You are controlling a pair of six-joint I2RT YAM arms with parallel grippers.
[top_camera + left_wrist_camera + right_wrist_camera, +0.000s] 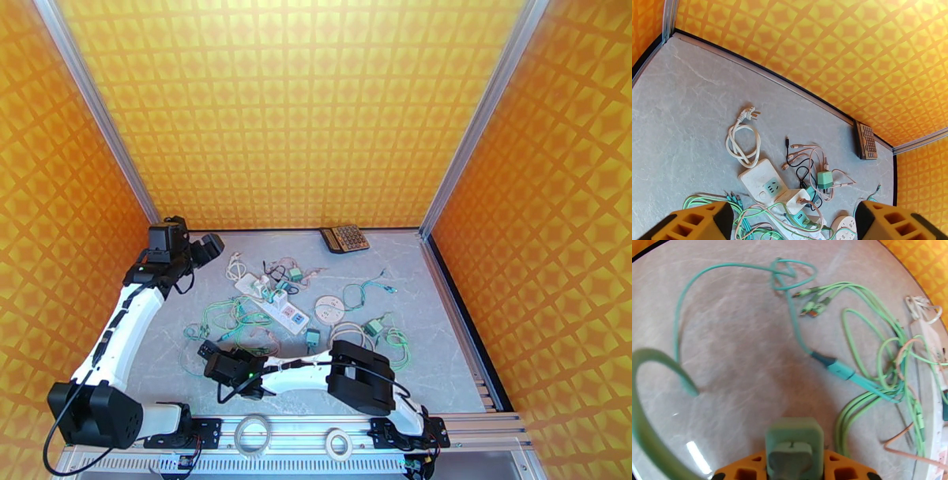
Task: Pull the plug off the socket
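Cluttered tabletop (679,98) beyond wide left end effector (794,223); plug (794,445) in right end effector (794,471)

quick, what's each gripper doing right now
left gripper: open, holding nothing.
right gripper: closed on a green plug.

Walls, three: orange-and-yellow diamond-patterned panels (292,103). Corner posts, two: bare silver aluminium uprights (99,110). Floor: pale grey marbled tabletop (450,339). Near edge: slotted aluminium rail (296,433). Lighting: bright, warm, even.
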